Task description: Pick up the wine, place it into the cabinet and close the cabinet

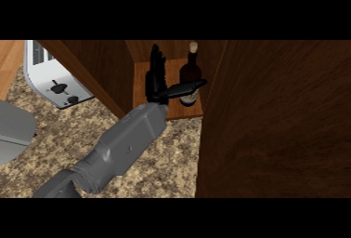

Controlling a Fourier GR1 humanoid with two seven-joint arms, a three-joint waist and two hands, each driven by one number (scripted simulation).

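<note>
Toward the upper centre of the frame, the wine bottle (190, 74) stands upright on the wooden shelf (185, 110) inside the open cabinet (171, 51). Its pale stopper points toward the top of the frame, and its light label faces the lower edge.

One grey forearm (123, 148) enters from the lower left and runs diagonally up to the cabinet opening. Whether it is the left or right arm cannot be told from this view. Its black hand (159, 79) is just left of the bottle. The fingers (156, 60) extend straight along the bottle's left side, and the thumb (186, 87) reaches across the lower body of the bottle, over the label. The hand is released, not clenched; whether thumb and fingers touch the glass cannot be told.

A dark wooden cabinet door (274, 121) fills the right of the frame. A silver toaster (55, 76) sits on the speckled counter (68, 125) at upper left. A grey curved object (14, 130) shows at the left edge.
</note>
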